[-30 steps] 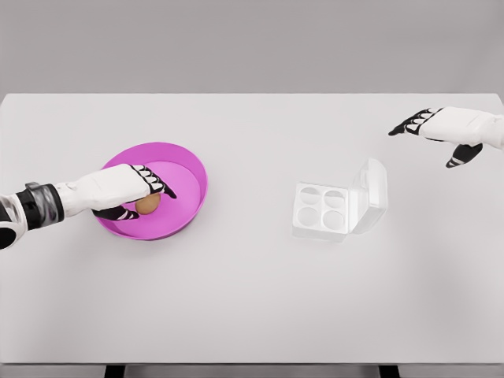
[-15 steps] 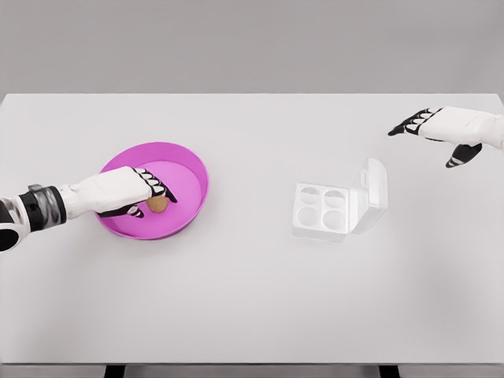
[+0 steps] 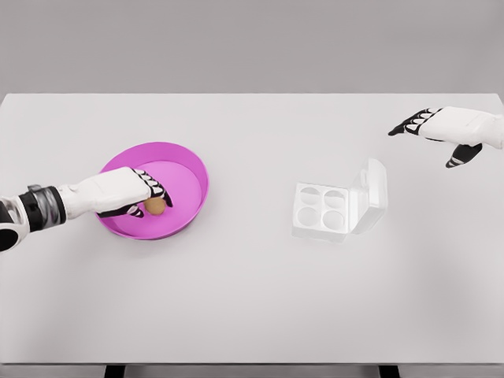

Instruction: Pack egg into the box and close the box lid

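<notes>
- Head view, only view available.
- Left hand (image 3: 126, 193) comes in from lower left and sits over the pink bowl (image 3: 189, 161) on the left part of the surface (image 3: 252, 299).
- Egg (image 3: 156, 205) is brown, lies inside the bowl near its front half, just beside the left fingertips (image 3: 161, 195).
- Left fingers are curled down around the egg from above, thumb under the palm side; can't tell if they actually clamp it, contact point is hidden by the hand.
- Versus 0.5 s ago: hand stayed in place, fingers curled in slightly more, egg position nearly unchanged, a bit more of it shows past the fingertips.
- Versus 1.0 s ago: egg was mostly covered under the fingers then; now it is largely exposed, so the hand has slipped off rather than lifted it.
- Box (image 3: 323, 211) is white, right of centre, four round cups, all empty. Lid (image 3: 374, 189) stands open, tilted up on the right side. No change across frames.
- Right hand (image 3: 431, 126) hovers above the far right of the surface, well apart from the box, fingers spread and holding nothing. Same pose as before.
- No brands, labels or readable text anywhere.
</notes>
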Controlling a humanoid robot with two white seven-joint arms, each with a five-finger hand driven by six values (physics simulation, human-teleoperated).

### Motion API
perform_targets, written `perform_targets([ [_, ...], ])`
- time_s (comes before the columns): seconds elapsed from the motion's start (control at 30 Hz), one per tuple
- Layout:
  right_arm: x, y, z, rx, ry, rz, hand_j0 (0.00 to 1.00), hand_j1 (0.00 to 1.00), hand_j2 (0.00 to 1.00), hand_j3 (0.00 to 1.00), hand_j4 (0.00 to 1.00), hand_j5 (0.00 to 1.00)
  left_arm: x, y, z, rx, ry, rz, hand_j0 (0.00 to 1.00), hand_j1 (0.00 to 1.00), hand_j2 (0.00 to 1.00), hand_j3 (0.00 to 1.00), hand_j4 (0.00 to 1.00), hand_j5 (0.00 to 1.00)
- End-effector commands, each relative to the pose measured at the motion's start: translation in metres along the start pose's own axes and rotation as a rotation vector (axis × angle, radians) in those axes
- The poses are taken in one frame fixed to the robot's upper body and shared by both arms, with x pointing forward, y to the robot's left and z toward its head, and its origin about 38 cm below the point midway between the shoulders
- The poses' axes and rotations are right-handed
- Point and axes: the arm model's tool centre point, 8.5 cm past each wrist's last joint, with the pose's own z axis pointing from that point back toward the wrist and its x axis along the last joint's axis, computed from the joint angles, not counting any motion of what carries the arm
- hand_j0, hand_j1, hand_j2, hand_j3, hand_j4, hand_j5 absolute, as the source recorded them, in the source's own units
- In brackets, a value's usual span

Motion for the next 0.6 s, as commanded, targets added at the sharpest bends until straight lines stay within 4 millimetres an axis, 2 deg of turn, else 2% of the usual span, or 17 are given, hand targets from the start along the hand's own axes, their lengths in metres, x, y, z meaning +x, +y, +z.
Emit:
perform_targets([
  [0.0,-0.0004,-0.0008,0.0005,-0.005,0.001,-0.004,1.00,1.00,1.00,1.00,1.00,1.00,-0.0005,-0.0006,0.0006,-0.002,0.002,0.000,0.60,0.60,0.60,0.60,0.60,0.60],
  [0.57,-0.0002,-0.0018,0.0005,-0.007,0.000,-0.003,1.00,1.00,1.00,1.00,1.00,1.00,-0.0001,0.0067,0.0018,0.025,-0.001,-0.002,0.48,0.48,0.48,0.48,0.48,0.48],
])
